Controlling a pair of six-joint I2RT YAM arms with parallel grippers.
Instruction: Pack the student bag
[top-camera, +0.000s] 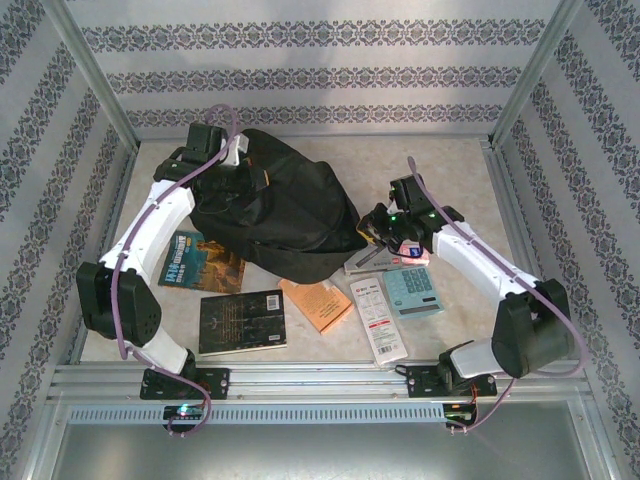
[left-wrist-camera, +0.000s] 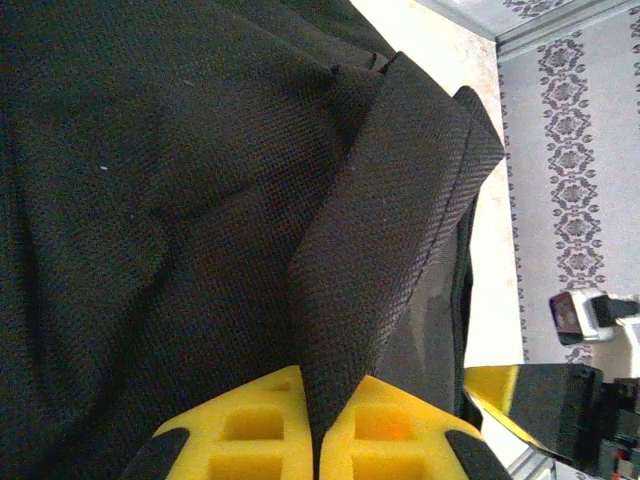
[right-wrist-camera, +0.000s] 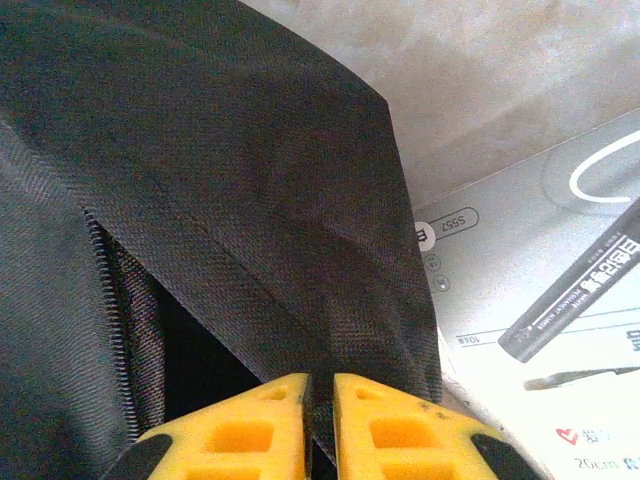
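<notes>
The left gripper (left-wrist-camera: 318, 410) pinches a fold of the student bag (left-wrist-camera: 180, 200): its 2 yellow jaws are pressed together, with the black fabric rising between them. The right gripper (right-wrist-camera: 320, 400) is at a bag edge beside a zip, jaws nearly touching. The gap beside that zip is too dark for us to read.

From above, we locate the student bag at the middle rear of the table (top-camera: 460, 175), between the 2 grippers. Their tips are hard to make out against the black cloth. The left arm partly covers a blue book (top-camera: 200, 262). The frame edge cuts off a white box (right-wrist-camera: 540, 300) printed with a marker pen. A black book (top-camera: 242, 322), an orange book (top-camera: 315, 303) and a calculator (top-camera: 412, 290) lie in front of the bag.
</notes>
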